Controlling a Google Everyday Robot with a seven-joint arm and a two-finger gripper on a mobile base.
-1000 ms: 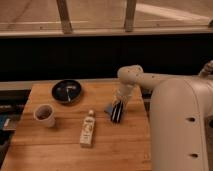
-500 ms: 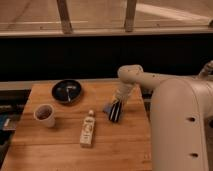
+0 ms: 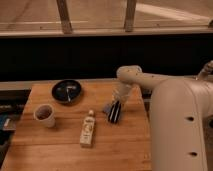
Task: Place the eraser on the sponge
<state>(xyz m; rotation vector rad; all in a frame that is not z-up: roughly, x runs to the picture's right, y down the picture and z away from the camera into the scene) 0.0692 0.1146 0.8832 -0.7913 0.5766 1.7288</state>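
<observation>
A wooden worktop [image 3: 55,150] fills the near left part of the scene, and the robot's pale body [image 3: 180,130] bulks up on the right. Its arm [image 3: 145,79] reaches left from the body, bends at a rounded joint and drops toward the right part of the worktop. The tool [image 3: 119,100] hangs at the end of that arm, pointing down, directly over the far end of the eraser [image 3: 115,112]. Whether the tool is spread or closed, and whether it has hold of the eraser, I cannot tell.

The eraser is a dark narrow block with pale stripes, running near to far with a slight tilt. At its left edge a small patch of the light-blue sponge [image 3: 107,108] shows. The two touch, though it is unclear how much of the eraser rests on the sponge.

To the left, near the far edge, lies a dark round plate [image 3: 67,92]. Nearer and further left stands a pale cup [image 3: 44,115]. A pale bottle [image 3: 88,130] lies on its side between the cup and the eraser, cap toward the far side.
</observation>
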